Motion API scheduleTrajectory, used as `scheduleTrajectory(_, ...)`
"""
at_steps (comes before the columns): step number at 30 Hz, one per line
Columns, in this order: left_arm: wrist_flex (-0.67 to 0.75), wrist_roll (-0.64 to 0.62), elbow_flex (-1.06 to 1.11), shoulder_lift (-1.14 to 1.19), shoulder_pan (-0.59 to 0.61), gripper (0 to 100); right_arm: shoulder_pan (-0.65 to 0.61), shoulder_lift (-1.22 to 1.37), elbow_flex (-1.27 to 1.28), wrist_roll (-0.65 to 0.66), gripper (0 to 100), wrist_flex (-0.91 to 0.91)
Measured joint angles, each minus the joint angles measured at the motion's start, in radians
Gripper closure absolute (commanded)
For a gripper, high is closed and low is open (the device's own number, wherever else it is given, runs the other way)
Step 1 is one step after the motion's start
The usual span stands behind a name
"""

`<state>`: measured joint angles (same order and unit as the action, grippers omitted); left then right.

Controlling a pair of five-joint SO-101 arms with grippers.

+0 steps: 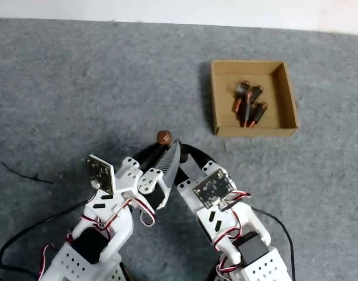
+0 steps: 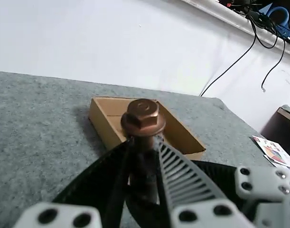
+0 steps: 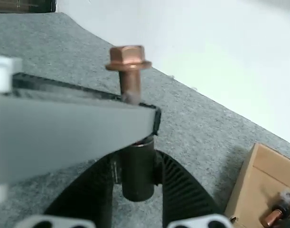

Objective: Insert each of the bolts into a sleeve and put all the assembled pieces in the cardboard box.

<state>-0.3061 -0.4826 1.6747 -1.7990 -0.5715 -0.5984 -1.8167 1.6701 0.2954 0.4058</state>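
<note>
Left pincer (image 2: 144,148) clamps bolt (image 2: 143,115); right pincer (image 3: 136,166) clamps sleeve (image 3: 137,183) under it; four pieces (image 1: 248,104) in box (image 1: 290,99).

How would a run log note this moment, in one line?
left gripper: shut on bolt, head up | right gripper: shut on sleeve beneath | cardboard box: assembled pieces inside

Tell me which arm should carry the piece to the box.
Right, probably. The right gripper holds the sleeve with the bolt standing in it, and the box lies nearer that arm. The left gripper grips only the bolt's shank.
</note>
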Motion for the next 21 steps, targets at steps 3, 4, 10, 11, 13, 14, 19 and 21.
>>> scheduleTrajectory(3, 0.0, -0.002, 0.0, 0.0, 0.0, 85, 0.0, 0.0, 0.0, 0.0, 99.5, 0.0)
scheduleTrajectory(4, 0.0, -0.002, 0.0, 0.0, 0.0, 79, 0.0, 0.0, 0.0, 0.0, 99.5, 0.0)
scheduleTrajectory(10, -0.06, -0.035, 0.002, -0.009, -0.002, 62, 0.005, 0.002, 0.0, 0.0, 99.5, 0.0)
scheduleTrajectory(11, -0.063, -0.037, 0.002, -0.009, -0.002, 63, 0.005, 0.002, 0.0, 0.0, 99.5, 0.0)
scheduleTrajectory(13, -0.063, -0.041, 0.002, -0.009, 0.002, 65, 0.005, 0.002, 0.0, 0.0, 99.5, 0.0)
scheduleTrajectory(14, -0.063, -0.041, 0.002, -0.009, 0.008, 65, 0.005, 0.002, 0.0, 0.0, 99.5, 0.0)
scheduleTrajectory(19, -0.034, -0.153, -0.005, 0.0, 0.166, 67, 0.023, 0.002, 0.0, 0.0, 99.5, -0.002)
scheduleTrajectory(21, -0.031, -0.221, -0.009, 0.0, 0.244, 68, 0.028, 0.0, 0.0, 0.0, 99.5, -0.002)
